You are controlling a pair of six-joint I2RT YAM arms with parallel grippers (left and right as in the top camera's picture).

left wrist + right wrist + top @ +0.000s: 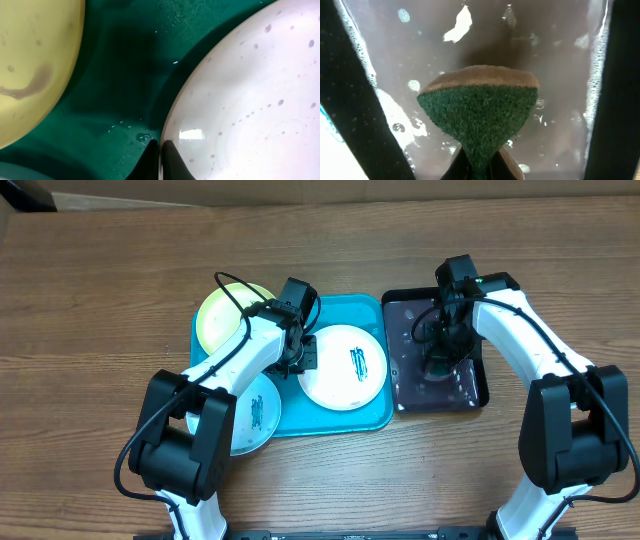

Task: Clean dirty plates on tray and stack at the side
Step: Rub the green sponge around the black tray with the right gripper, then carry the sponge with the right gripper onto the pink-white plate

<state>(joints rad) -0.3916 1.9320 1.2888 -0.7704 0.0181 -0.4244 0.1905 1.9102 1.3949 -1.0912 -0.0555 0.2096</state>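
Observation:
The turquoise tray (340,310) holds three plates. The yellow-green plate (225,315) lies at its back left. The white plate (345,365), with a teal scribble, lies at its right. The pale blue plate (252,418) lies at the front left, partly under my left arm. My left gripper (303,352) is shut on the white plate's left rim; the left wrist view shows the fingers (161,152) pinching that rim (250,100), with the yellow-green plate (30,65) to the left. My right gripper (440,352) is shut on a green sponge (477,110), fingertips (480,167) squeezing it.
A smaller black tray (465,385) stands just right of the turquoise tray, and the right gripper is over it. Its floor (560,50) is wet with soapy water. Brown wood-grain table (90,330) surrounds both trays.

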